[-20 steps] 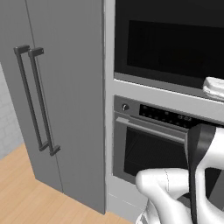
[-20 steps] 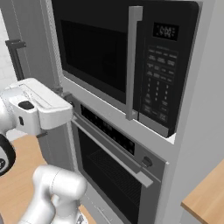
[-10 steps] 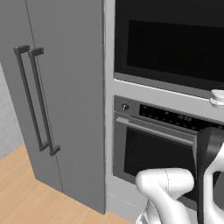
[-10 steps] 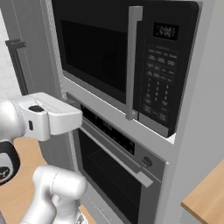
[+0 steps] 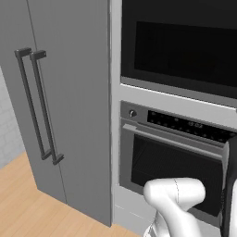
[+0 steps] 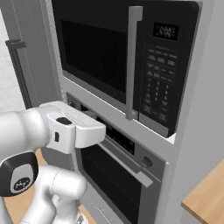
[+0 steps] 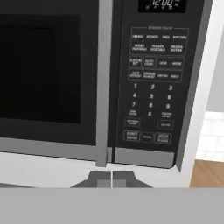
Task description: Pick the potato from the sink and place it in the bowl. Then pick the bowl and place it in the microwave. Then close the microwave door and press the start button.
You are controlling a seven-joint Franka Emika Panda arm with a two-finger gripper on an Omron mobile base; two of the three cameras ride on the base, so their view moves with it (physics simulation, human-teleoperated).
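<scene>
The microwave [image 7: 131, 87] faces me with the microwave door [image 7: 48, 70] shut, its dark window framed in grey and a vertical bar handle [image 7: 103, 83] at the door's right edge. The keypad [image 7: 154, 87] sits right of the handle, with a lit display [image 7: 162, 4] above it. Its number keys can be read, but its smaller labels are blurred. My gripper [image 7: 112, 178] is shut with nothing in it, just below the microwave's lower edge, under the handle. In the right base view the gripper [image 6: 101, 131] hangs in front of the oven's control strip, below the microwave [image 6: 109, 57]. The potato, the bowl and the sink are out of view.
Below the microwave is an oven [image 6: 118, 175] with a knob [image 6: 146, 162] and a bar handle [image 6: 127, 164]. Tall grey cupboard doors [image 5: 69, 92] with long handles [image 5: 39, 106] stand to the left. A wooden counter corner [image 6: 205, 197] lies at the right.
The hand has swung right and down across the oven front, towards the microwave's handle side, and its jaws have come together.
</scene>
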